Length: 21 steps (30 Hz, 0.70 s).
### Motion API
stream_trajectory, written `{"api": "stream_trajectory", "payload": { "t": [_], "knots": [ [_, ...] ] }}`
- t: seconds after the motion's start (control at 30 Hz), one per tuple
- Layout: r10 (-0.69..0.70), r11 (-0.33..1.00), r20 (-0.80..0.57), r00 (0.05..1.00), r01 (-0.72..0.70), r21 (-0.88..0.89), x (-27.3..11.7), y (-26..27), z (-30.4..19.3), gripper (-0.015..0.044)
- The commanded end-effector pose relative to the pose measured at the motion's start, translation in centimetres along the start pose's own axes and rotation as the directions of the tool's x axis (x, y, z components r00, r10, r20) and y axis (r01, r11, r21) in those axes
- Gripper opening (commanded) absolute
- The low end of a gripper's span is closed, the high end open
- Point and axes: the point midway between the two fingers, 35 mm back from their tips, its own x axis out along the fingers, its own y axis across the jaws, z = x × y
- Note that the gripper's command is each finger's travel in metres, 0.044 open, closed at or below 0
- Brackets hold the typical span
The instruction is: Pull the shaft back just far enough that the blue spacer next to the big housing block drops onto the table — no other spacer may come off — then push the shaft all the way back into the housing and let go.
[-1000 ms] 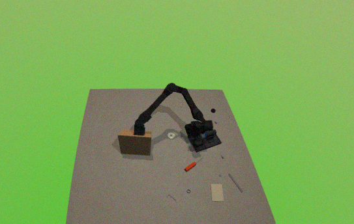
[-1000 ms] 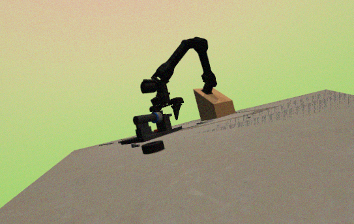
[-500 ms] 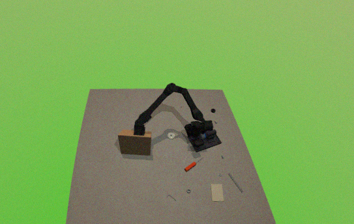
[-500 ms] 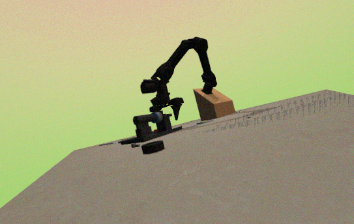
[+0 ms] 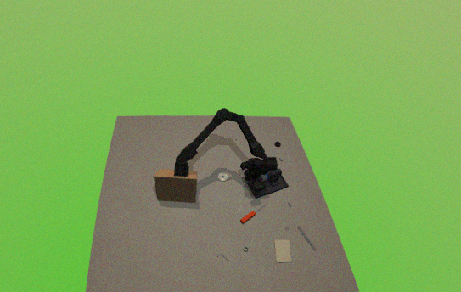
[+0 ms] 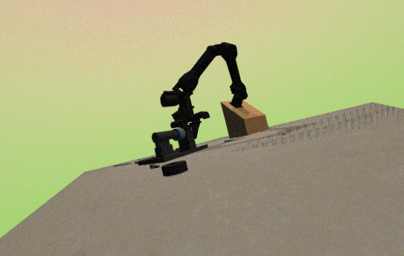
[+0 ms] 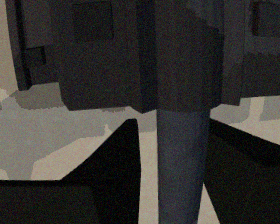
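Shaft (image 7: pixel 181 170), dark blue-grey, runs down the wrist view from a dark, many-sided fixture (image 7: pixel 101 65) and passes between the fingers of the gripper (image 5: pixel 253 171) (image 6: pixel 191 139) (image 7: pixel 163 125). The jaws stand partly apart around it — a strip of light table shows between the shaft and the finger at picture left, while the other finger's edge meets the shaft's outline; I see no pinch on it. Whether that second finger really touches is unclear.

In the exterior view a blue ring (image 5: pixel 267 177) (image 6: pixel 178 134) sits upright at the end of a thick dark cylinder (image 6: pixel 164 135), raised above a dark base plate (image 5: pixel 283 186) (image 6: pixel 203 146). How far the shaft reaches into the housing cannot be told, and the arm (image 5: pixel 202 137) (image 6: pixel 202 63) hides much of the assembly.

The arm rises from a wooden block (image 5: pixel 175 188) (image 6: pixel 255 120), bends high up and comes down over the plate. A black puck (image 5: pixel 278 144) (image 6: pixel 175 168) lies near the plate. Elsewhere on the table (image 5: pixel 141 238) (image 6: pixel 272 193) are a red-handled screwdriver (image 5: pixel 248 217), a pale disc (image 5: pixel 220 178), a cream card (image 5: pixel 283 251) and, beside the card, a thin grey rod (image 5: pixel 306 238) — all lying flat
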Motion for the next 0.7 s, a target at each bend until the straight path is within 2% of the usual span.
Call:
{"api": "stream_trajectory", "payload": {
  "t": [0.0, 0.07, 0.67],
  "knots": [
    [0.000, 1.000, 0.000, 1.000, 0.000, 0.000, -0.01, 0.01, 0.00, 0.0013],
    [0.000, 1.000, 0.000, 1.000, 0.000, 0.000, -0.01, 0.01, 0.00, 0.0000],
    [0.004, 1.000, 0.000, 1.000, -0.004, 0.005, 0.01, 0.00, -0.98, 0.0000]
  ]
}}
